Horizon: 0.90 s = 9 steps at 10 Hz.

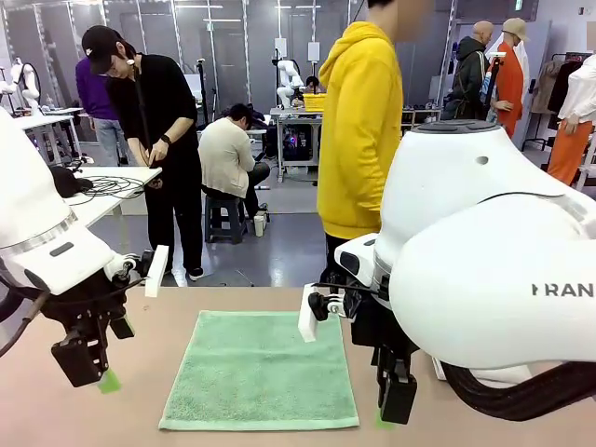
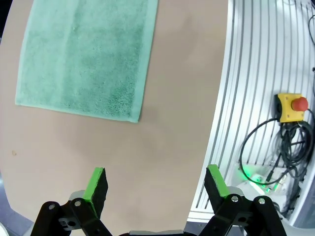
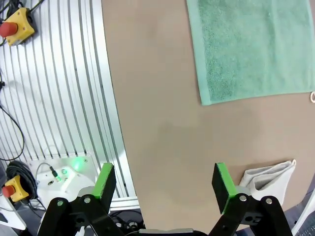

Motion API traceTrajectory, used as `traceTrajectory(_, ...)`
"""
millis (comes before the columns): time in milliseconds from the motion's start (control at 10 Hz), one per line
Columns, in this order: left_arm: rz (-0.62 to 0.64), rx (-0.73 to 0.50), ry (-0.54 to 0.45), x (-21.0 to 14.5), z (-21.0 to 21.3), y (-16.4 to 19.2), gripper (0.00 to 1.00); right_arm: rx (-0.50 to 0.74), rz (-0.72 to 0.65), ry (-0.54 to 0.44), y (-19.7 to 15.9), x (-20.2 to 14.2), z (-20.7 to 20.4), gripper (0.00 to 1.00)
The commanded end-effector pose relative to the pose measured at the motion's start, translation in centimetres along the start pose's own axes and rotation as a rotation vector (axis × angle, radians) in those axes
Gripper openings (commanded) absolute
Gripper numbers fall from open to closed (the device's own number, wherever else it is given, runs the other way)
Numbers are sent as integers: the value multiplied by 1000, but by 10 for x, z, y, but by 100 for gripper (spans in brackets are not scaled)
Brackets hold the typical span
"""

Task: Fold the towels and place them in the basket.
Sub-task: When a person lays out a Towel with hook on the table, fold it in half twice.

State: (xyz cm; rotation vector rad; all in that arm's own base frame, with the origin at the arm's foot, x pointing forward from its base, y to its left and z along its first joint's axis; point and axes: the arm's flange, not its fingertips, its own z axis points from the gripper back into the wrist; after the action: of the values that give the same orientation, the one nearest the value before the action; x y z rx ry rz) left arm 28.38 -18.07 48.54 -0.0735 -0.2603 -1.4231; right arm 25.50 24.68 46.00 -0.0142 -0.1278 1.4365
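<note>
— Green towel [image 1: 259, 371] lies flat on the brown table [image 1: 466, 410], between both arms. Any print?
— "FRAN" on the right arm [image 1: 494, 279].
— Grippers?
— Left gripper [image 2: 156, 184] and right gripper [image 3: 165, 183] both spread wide, grasping nothing. Off-white towel [image 3: 268, 176] beside the right one.

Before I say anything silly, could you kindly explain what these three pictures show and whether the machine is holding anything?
They show two white robot arms at a tan table. The wide picture looks across the table from between the arms; the other two come from cameras on each wrist, looking down along the fingers. The left gripper and right gripper both hang open, holding nothing. A green towel lies flat and unfolded between them. The right wrist view also catches a crumpled off-white towel near the table's edge. A person in a yellow hoodie stands opposite.
</note>
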Motion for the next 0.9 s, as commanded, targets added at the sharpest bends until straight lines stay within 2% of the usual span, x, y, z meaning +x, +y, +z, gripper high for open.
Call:
traceTrajectory(0, 0, -2, 2, 0, -1, 0, 100, 1, -2, 0, -1, 0, 0, 99)
traceTrajectory(100, -31, -24, -4, 0, -20, -2, 100, 33, 15, 15, -4, 2, -20, 99)
traceTrajectory(200, -72, 0, -4, -1, -32, -3, 100, 20, 51, -15, -4, 1, -31, 99)
traceTrajectory(300, -105, -27, -26, -3, -44, 0, 100, 16, 75, -52, -5, 2, -37, 99)
traceTrajectory(400, -108, -19, 8, 0, -59, 2, 100, 42, 80, -66, -8, 3, -47, 99)
traceTrajectory(800, -105, -108, 29, 2, -104, 11, 100, 62, 74, -58, -20, 10, -91, 99)
